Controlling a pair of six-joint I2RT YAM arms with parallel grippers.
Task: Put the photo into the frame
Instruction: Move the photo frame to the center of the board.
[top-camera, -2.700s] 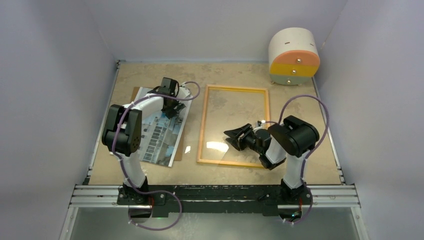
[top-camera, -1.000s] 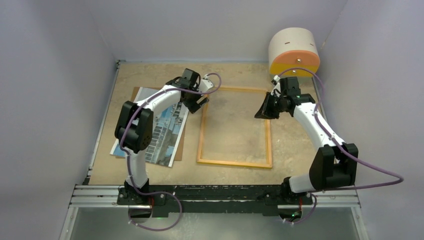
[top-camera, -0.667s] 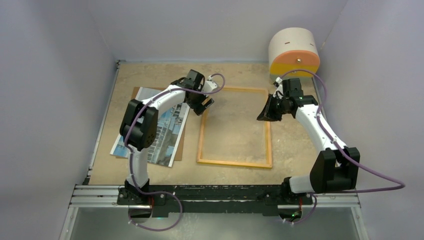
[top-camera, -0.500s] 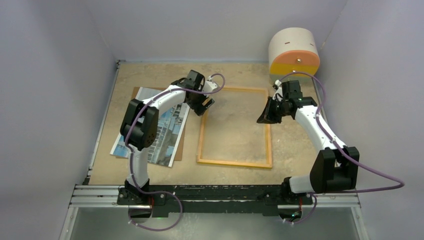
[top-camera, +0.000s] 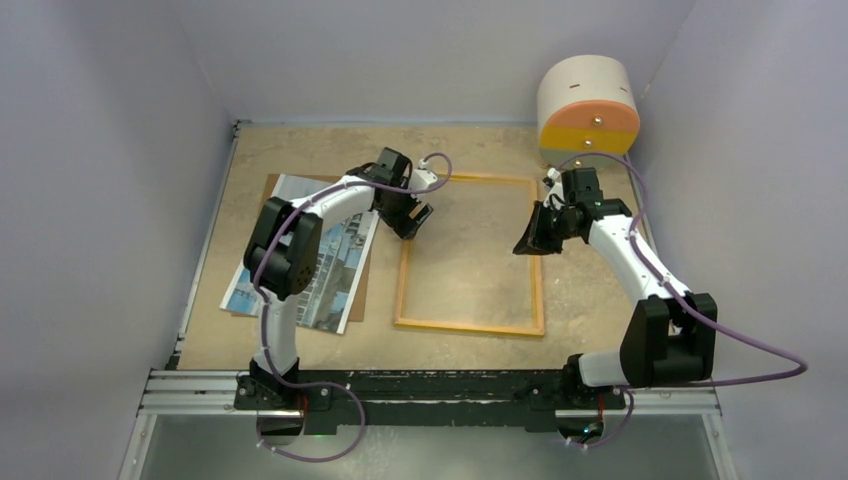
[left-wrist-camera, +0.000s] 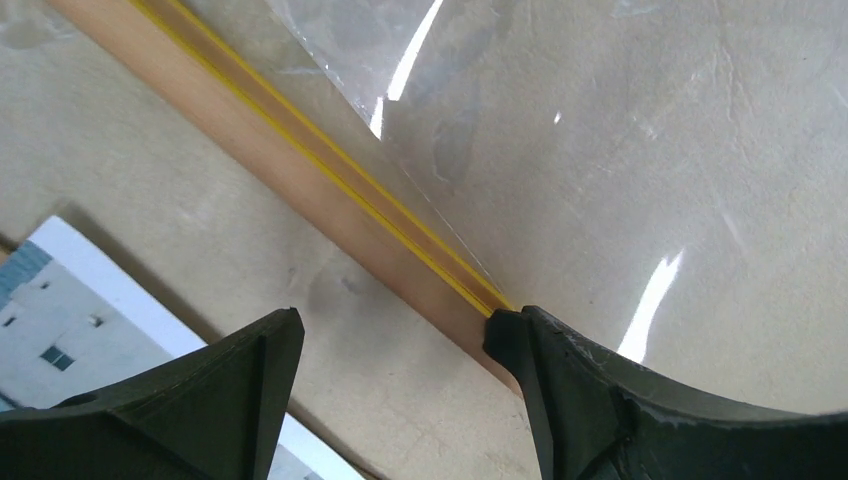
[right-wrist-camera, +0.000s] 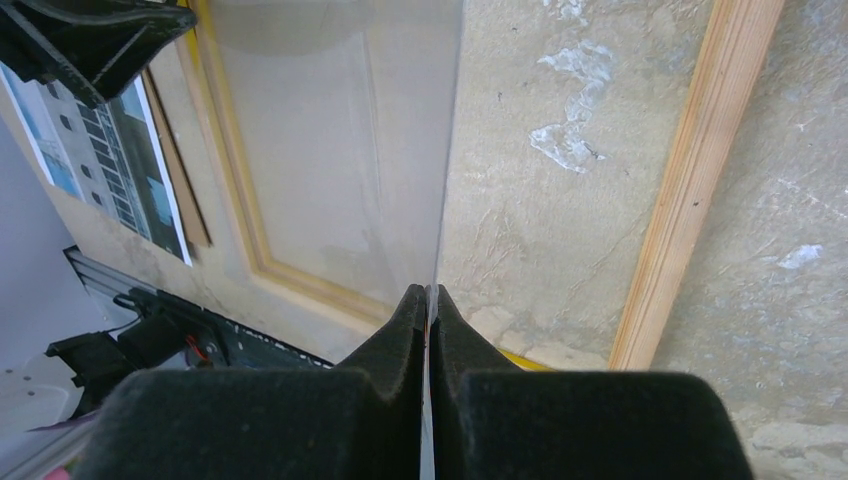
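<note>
Top external view, largest first: sandy tabletop (top-camera: 300, 150), then the frame (top-camera: 403, 270) lying flat at its middle, wood-coloured back up. Near its left rail, the photo (top-camera: 335, 278), face up on a brown backing board (top-camera: 360, 300), not yet in the frame. Left fingers (left-wrist-camera: 230, 390) spread open, straddling that left rail near the far corner, gripping nothing. Right fingers (right-wrist-camera: 395, 340) pressed shut above the right rail, seemingly pinching the thin edge of the clear pane (right-wrist-camera: 330, 130). Probably a light, floppy, slick sheet, that photo, easily creased or smudged; best pinched at a corner hanging off the board, then slid in flat. Pane likely stiff yet brittle: by the edge only, gently.
</note>
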